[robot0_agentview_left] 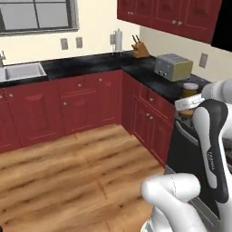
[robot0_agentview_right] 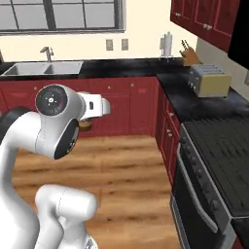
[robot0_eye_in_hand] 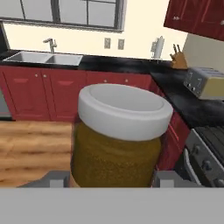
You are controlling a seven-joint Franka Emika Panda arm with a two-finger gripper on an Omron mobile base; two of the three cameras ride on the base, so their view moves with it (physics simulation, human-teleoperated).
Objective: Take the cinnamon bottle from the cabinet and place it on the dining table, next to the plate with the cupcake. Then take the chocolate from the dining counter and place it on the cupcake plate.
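Tan-brown cinnamon bottle (robot0_eye_in_hand: 117,144) with its pale cap sits between the finger tips of the gripper (robot0_eye_in_hand: 111,179) in the hand view — jaws part-closed on its sides, jar held upright and carried in the air, out of the cabinet (robot0_agentview_left: 174,16). In the left base view the jar shows just past the arm's forearm, above the stove edge.

Risks, as a judgement: the grip is around the middle of the jar's body, so a fast swing or a base turn could tip it or let it slide out; the arm is folded close to the stove (robot0_agentview_right: 219,141) and worktop (robot0_agentview_right: 194,92), so a wide sweep could clip the toaster (robot0_agentview_right: 209,80).

Room: wood plank floor (robot0_agentview_left: 68,167), dark red base cabinets, black marbled worktops, sink (robot0_agentview_right: 44,68) under a window, knife block (robot0_agentview_left: 140,47). No plate visible here — the base likely has to drive on before placing.
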